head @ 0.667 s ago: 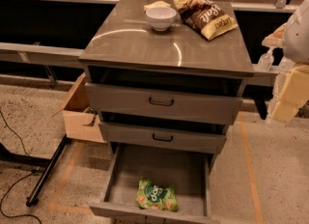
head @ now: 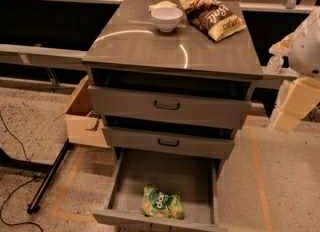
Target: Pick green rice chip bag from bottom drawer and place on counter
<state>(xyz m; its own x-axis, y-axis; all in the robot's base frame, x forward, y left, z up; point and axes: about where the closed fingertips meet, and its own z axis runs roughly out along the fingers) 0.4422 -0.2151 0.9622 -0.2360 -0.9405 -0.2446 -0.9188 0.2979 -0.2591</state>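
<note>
The green rice chip bag lies flat near the front of the open bottom drawer, a little left of its middle. The grey-brown counter tops the cabinet above it. My gripper hangs at the right edge of the view, to the right of the cabinet at about the height of the upper drawers. It is well above and to the right of the bag and touches nothing.
A white bowl and a larger brown and yellow chip bag sit at the back of the counter. The two upper drawers stand slightly out. A cardboard box and a black stand leg are on the floor to the left.
The view has not shifted. The bag, the drawers and the arm at the right stay about where they were.
</note>
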